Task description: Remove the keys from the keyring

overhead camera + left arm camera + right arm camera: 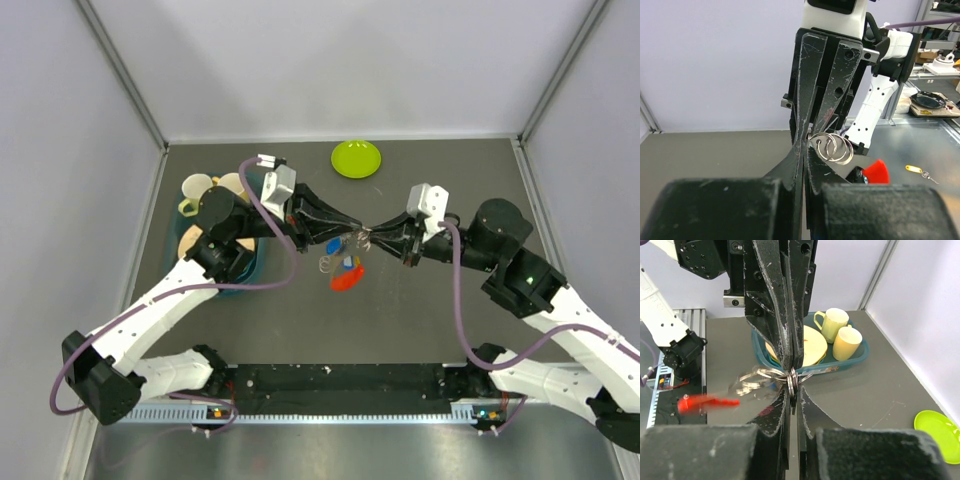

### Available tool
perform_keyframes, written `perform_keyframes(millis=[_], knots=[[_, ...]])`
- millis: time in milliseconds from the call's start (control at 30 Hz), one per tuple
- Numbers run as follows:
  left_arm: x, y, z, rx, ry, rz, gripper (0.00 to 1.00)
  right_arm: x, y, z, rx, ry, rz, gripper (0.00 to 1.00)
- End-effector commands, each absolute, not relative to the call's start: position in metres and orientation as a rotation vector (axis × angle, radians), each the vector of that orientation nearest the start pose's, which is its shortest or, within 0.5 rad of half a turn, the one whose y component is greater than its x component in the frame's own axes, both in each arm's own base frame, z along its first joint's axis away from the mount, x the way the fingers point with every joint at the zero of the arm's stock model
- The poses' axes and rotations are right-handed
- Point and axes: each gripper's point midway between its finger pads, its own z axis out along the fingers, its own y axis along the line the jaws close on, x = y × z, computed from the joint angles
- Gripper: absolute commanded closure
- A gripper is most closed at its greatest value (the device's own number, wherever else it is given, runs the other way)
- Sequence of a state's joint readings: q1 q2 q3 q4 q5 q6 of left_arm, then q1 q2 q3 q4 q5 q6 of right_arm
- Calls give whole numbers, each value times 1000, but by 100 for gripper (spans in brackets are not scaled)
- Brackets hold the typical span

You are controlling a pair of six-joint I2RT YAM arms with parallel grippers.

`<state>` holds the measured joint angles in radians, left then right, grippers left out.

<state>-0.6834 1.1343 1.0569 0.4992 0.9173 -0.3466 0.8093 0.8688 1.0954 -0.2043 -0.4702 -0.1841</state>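
Right, both grippers meet tip to tip at centre of the top view: left gripper (352, 226) from the left, right gripper (375, 236) from the right. Both are pinched together on the keyring (792, 381), which sits edge-on between the fingertips. The keys (340, 262) hang just below the tips, blue tag (334, 245) above red tag (347, 279). They are blurred in the right wrist view. The dish (356, 158) is at upper centre, well apart.

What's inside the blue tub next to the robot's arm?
Inside the tub you can see a greenish-yellow mug, a pale yellow mug and a yellow plate. The left claw hides the rest of the inside.
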Motion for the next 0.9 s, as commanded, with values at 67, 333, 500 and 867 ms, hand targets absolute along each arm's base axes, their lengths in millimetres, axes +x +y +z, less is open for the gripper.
perform_keyframes(millis=[67, 333, 500, 867], knots=[[155, -316, 439, 1064, 924, -1353, 100, 153, 271, 437, -1038, 1044, 849, 100], [163, -315, 427, 1164, 1027, -1265, 94, 154, 259, 418, -1127, 1129, 753, 100], [170, -309, 438, 1193, 1044, -1167, 66, 149, 249, 412, -1232, 1192, 698, 100], [168, -306, 410, 1309, 1152, -1133, 59, 141, 246, 385, -1400, 1412, 721, 100]])
